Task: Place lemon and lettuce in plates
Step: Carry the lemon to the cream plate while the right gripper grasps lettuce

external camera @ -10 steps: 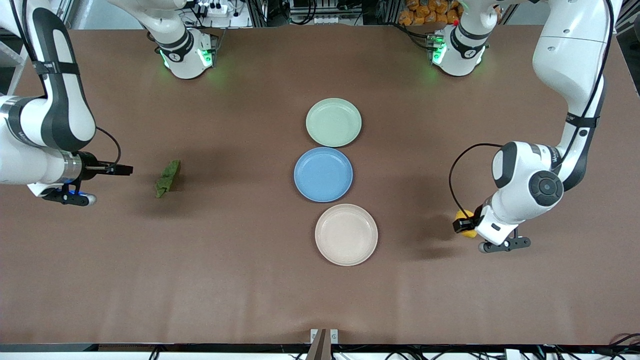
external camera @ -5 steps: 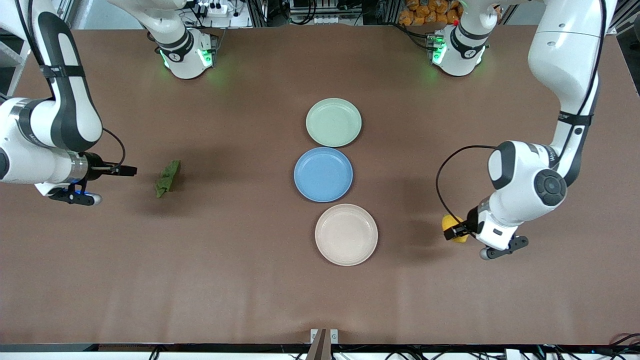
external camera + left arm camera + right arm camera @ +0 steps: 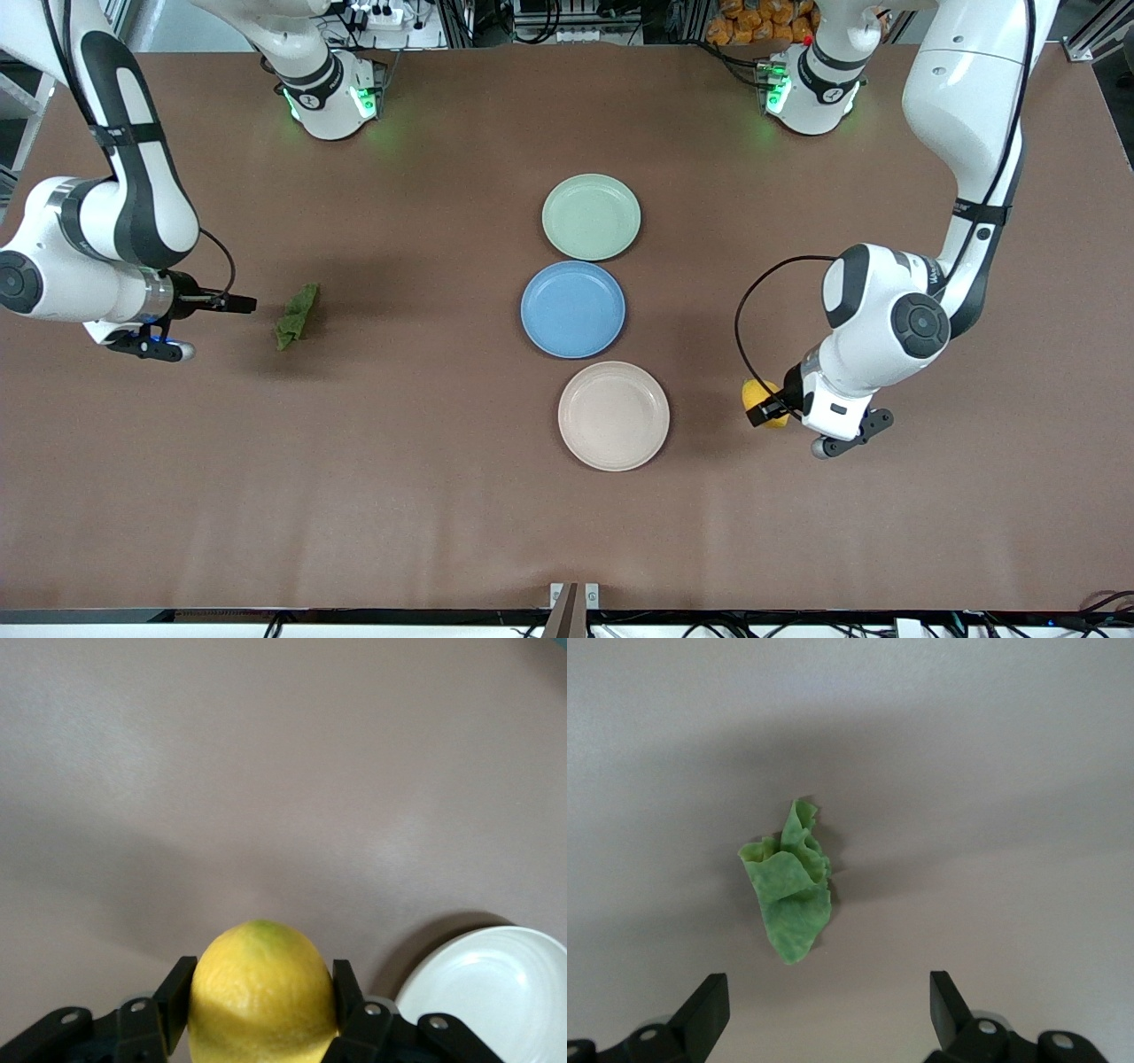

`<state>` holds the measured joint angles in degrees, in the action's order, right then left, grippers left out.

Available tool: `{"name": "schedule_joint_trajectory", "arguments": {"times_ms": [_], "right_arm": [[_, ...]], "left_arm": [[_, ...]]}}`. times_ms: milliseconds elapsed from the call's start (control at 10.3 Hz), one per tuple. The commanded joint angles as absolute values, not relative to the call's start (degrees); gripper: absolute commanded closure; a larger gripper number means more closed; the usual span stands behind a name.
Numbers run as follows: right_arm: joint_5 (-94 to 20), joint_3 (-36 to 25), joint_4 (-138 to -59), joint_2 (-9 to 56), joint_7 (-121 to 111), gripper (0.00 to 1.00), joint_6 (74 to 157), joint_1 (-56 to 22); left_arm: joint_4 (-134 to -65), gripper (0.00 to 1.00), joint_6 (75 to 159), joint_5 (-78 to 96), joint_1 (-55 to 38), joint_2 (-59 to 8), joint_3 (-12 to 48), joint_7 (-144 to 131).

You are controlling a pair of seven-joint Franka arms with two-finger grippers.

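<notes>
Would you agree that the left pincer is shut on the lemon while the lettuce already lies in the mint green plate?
Not quite. The left pincer is shut on the lemon, but the lettuce lies on the bare table toward the right arm's end, apart from the mint green plate, which holds nothing. The front view shows this.

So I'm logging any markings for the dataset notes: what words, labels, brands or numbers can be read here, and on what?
None can be read for certain.
Left arm: small dark lettering on the white link near the wrist, too small to read.
Right arm: similar lettering on the forearm, too small to read.
Lemon, lettuce, and the mint plate, blue plate and beige plate: no text.
</notes>
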<state>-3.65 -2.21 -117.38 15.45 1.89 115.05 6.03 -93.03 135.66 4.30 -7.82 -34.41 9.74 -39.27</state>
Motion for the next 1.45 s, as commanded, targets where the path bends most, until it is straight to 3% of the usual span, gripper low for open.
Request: {"name": "schedule_joint_trajectory", "arguments": {"times_ms": [0,388,678,1357], "right_arm": [[-5.53,-1.67,-119.18,16.08,3.59,0.0,117.33,6.77],[-5.54,-1.67,-119.62,18.54,8.35,0.0,119.43,5.45],[-5.62,-1.41,-125.4,19.6,9.83,0.0,128.99,5.1],[-9.93,-1.23,-126.47,21.62,13.1,0.0,131.39,2.91]], "left_arm": [[-90.53,1.0,135.53,5.27,-10.97,-35.68,9.23,-44.01],[-86.66,1.0,136.31,5.1,-15.19,-38.58,8.7,-53.78],[-86.66,1.0,143.67,4.92,-17.83,-41.3,8.7,-60.45],[-86.66,1.0,146.86,4.83,-22.66,-43.06,8.53,-65.3]]}}
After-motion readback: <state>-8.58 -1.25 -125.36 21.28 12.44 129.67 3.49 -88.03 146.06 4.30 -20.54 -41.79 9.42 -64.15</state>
